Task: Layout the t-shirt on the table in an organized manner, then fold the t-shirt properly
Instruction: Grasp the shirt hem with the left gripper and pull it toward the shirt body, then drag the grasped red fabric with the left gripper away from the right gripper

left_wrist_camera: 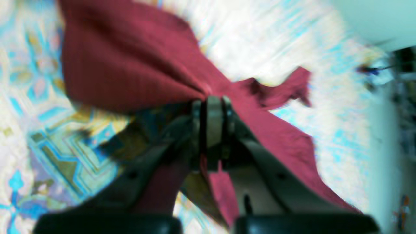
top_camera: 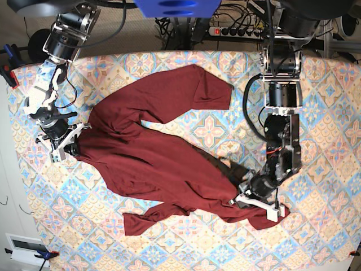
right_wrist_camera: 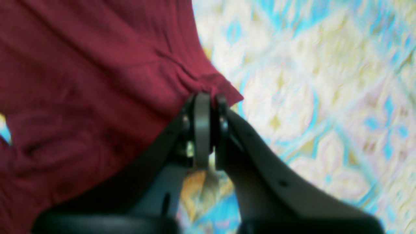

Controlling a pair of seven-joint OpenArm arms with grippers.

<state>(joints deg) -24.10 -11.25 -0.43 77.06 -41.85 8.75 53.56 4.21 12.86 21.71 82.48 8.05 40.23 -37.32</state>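
The dark red t-shirt [top_camera: 158, 152] lies crumpled diagonally across the table [top_camera: 316, 113], one sleeve reaching toward the far edge and another part trailing at the near side. In the base view my left gripper [top_camera: 243, 199] is at the shirt's lower right and my right gripper [top_camera: 76, 142] is at its left edge. The left wrist view shows the left gripper [left_wrist_camera: 213, 104] shut on a bunched fold of the t-shirt [left_wrist_camera: 130, 58]. In the right wrist view the right gripper [right_wrist_camera: 206, 100] is shut on the corner of the t-shirt [right_wrist_camera: 81, 71], the fabric lifted off the cloth.
Patterned cloth [right_wrist_camera: 325, 81] shows around the shirt on all sides. A power strip and cables [top_camera: 237, 28] lie beyond the table's far edge. A clamp [top_camera: 5, 59] holds the cloth at the left edge.
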